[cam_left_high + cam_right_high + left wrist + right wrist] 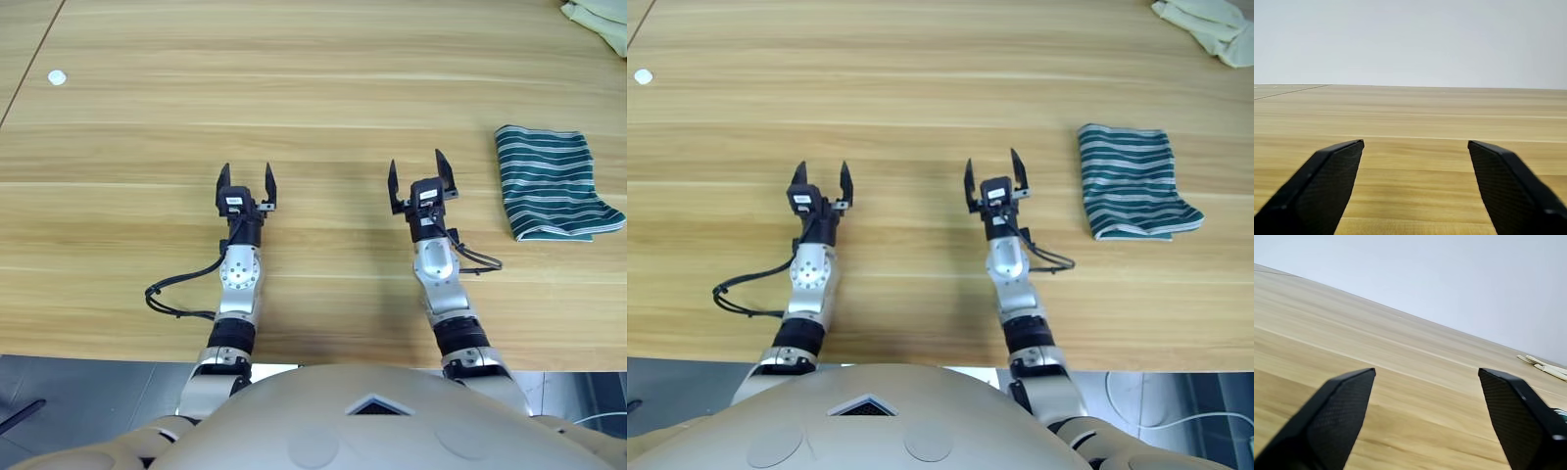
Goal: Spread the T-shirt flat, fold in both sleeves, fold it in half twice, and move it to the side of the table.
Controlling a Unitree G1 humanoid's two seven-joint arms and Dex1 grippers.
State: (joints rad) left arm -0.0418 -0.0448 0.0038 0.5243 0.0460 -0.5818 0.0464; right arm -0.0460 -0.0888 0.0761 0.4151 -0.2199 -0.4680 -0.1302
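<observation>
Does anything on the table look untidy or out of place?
Little stands out. The folded T-shirt lies at the right of the table, with its near right corner sticking out a bit. A pale cloth lies crumpled at the far right edge.

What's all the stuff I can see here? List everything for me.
Table: one, light wood, under everything.
T-shirt: one, green with white stripes, folded, at the table's right side.
Cloth: one, pale cream, crumpled, far right corner.
Disc: one, small and white, far left of the table.
Left gripper: one, black, open, empty, over the table left of centre.
Right gripper: one, black, open, empty, over the table left of the T-shirt.
</observation>
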